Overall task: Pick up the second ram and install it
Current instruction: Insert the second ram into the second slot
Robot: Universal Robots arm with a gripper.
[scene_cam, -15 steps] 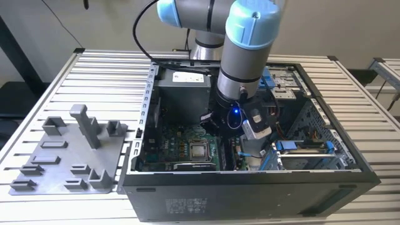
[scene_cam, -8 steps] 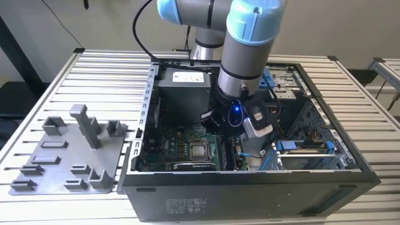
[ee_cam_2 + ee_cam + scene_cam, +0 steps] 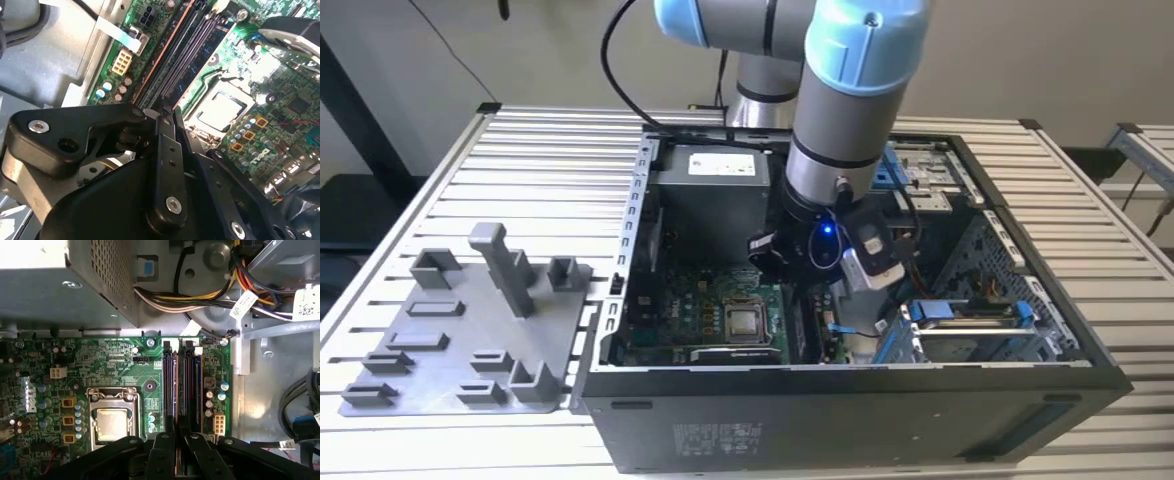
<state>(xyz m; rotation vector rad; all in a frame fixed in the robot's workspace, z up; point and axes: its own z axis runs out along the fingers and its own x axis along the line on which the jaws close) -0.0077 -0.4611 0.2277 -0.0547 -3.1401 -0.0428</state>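
My gripper (image 3: 774, 268) is down inside the open computer case (image 3: 854, 400), right over the memory slots beside the processor socket (image 3: 112, 422). In both wrist views its two black fingers stand almost together, gripper (image 3: 179, 441) and gripper (image 3: 162, 114) straddling one slot line. A thin dark stick, the second ram (image 3: 181, 400), runs from between the fingertips along the slots (image 3: 187, 55), low on the green motherboard (image 3: 115, 365). I cannot tell how deep it sits. The other dark stick stands in the neighbouring slot (image 3: 169, 385).
A grey holder tray (image 3: 467, 330) with upright posts lies on the slatted table on the exterior view's left. The power supply box (image 3: 710, 185), cable bundles (image 3: 200, 295) and the drive cage (image 3: 967, 330) crowd the space around the gripper. The case walls rise on every side.
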